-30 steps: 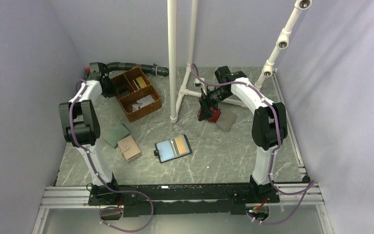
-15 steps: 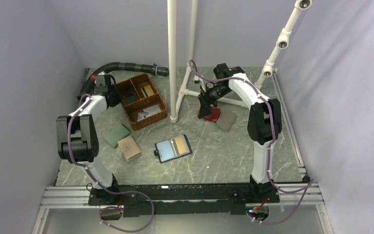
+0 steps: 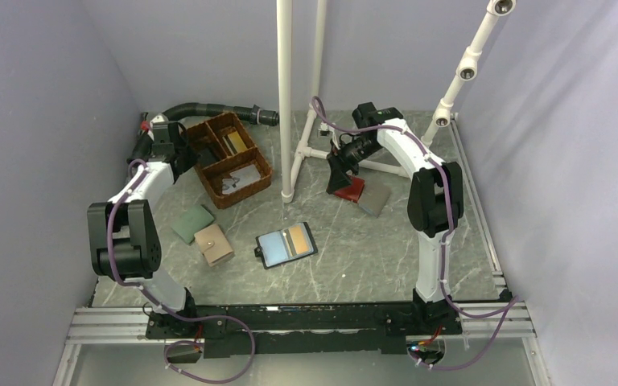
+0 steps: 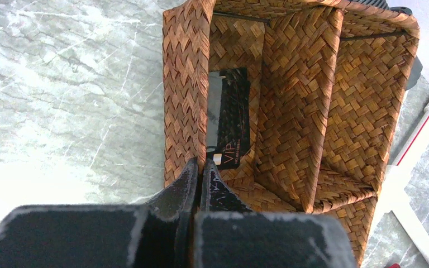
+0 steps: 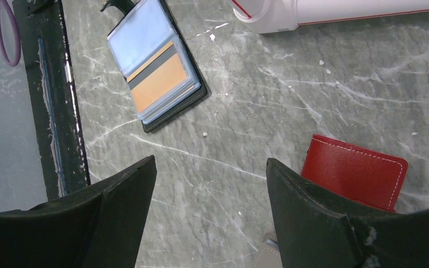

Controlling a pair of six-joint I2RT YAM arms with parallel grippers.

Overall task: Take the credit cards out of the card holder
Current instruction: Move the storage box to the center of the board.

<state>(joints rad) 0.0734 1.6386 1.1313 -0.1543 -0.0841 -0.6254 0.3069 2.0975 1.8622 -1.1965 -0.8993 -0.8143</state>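
Left end effector is clenched on the basket's rim, a dark card lying inside; the right end effector hangs released by the red wallet. Seemingly half done: the orange card sits in the card holder, open toward 6 o'clock on the worktop; any cards beneath are hidden.

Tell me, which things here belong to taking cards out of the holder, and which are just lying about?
Job: card holder, orange card inside it, dark card in the wicker basket.
Lying about: red wallet, grey wallet, green wallet, beige wallet, black hose.
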